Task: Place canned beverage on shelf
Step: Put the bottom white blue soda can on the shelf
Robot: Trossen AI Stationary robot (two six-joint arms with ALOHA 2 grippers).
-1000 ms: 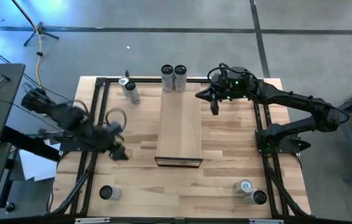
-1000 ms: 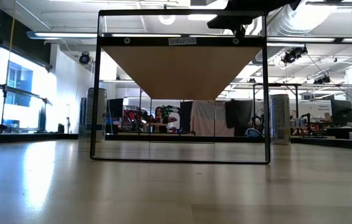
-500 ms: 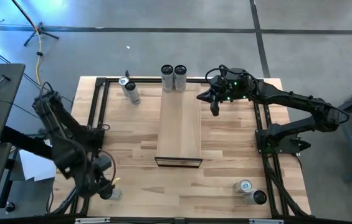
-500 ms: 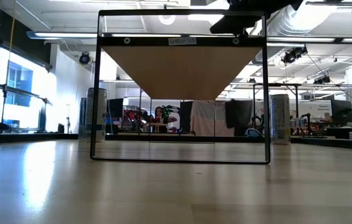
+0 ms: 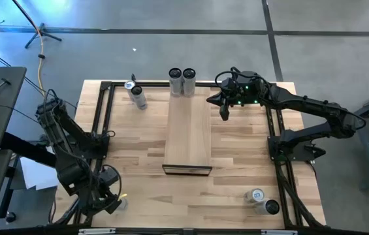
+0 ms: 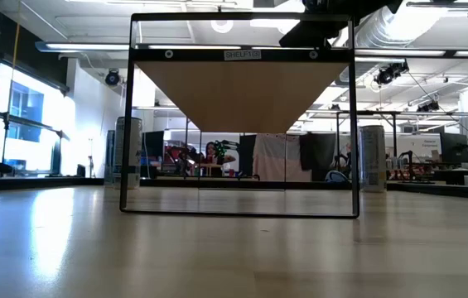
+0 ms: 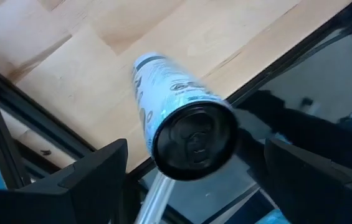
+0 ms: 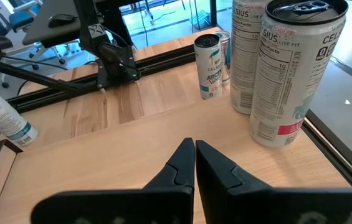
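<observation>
A white canned beverage with a black top stands upright near the table's near left corner. My left gripper hangs over it, pointing steeply down. It is open, with one finger on each side of the can's top and a gap showing on both sides. The shelf is a pale board down the table's middle, with two cans standing at its far end. My right gripper is shut and hovers by the shelf's far right side.
Two cans stand at the far left, and two more near the right front corner. A black frame runs along the table's edges. Bare wood lies on both sides of the shelf. The low view shows the shelf board from below.
My left gripper has swung from the table's left middle toward the near edge and come down over the can at the near left corner, turning as it went. It slowed in the last half second. Its fingers have stayed open. The can has not moved.
</observation>
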